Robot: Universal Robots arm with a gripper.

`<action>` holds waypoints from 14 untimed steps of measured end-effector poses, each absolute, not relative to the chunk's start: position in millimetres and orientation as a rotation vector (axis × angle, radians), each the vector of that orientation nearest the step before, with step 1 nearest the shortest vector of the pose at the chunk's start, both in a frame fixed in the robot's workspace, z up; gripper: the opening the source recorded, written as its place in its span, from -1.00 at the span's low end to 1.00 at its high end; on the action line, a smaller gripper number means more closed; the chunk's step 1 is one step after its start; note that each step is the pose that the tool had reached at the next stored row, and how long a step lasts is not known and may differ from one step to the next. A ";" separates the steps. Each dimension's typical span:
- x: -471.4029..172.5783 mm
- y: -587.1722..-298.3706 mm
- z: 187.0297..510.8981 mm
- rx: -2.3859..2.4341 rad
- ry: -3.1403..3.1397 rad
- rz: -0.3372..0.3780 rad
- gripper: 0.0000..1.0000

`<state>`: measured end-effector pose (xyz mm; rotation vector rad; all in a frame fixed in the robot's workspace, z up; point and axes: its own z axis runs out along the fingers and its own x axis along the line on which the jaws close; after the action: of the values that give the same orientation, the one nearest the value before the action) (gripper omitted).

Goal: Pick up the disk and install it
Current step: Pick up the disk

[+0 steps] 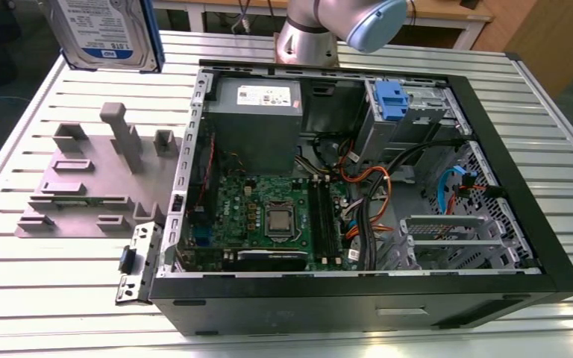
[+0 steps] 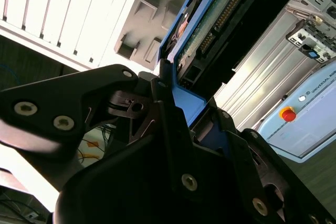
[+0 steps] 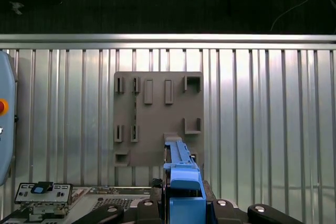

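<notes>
The disk (image 1: 107, 33), a silver drive with a white-and-blue label and blue rails, hangs in the air over the table's far corner on the exterior view's left. In the second wrist view my gripper (image 2: 170, 92) is shut on the disk's blue carrier rail (image 2: 185, 100), and the drive's green circuit board (image 2: 210, 19) faces the camera. In the first wrist view the blue rail (image 3: 182, 179) sticks out from between the black gripper (image 3: 184, 208), above the grey fixture plate (image 3: 157, 119).
An open computer case (image 1: 182, 224) lies on the slatted metal table (image 1: 57, 298), with a motherboard, a grey power supply (image 1: 257, 119), a blue latch (image 1: 391, 101) and a metal drive cage (image 1: 446, 239). The grey fixture plate (image 1: 87, 179) stands to the case's left in the exterior view. The arm's base (image 1: 312, 37) rises behind the case.
</notes>
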<state>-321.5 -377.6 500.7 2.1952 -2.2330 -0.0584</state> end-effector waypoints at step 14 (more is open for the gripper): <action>-314.6 -377.6 500.7 2.195 -2.233 -0.059 -0.27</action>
<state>-314.6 -377.6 500.7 2.1951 -2.2330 -0.0585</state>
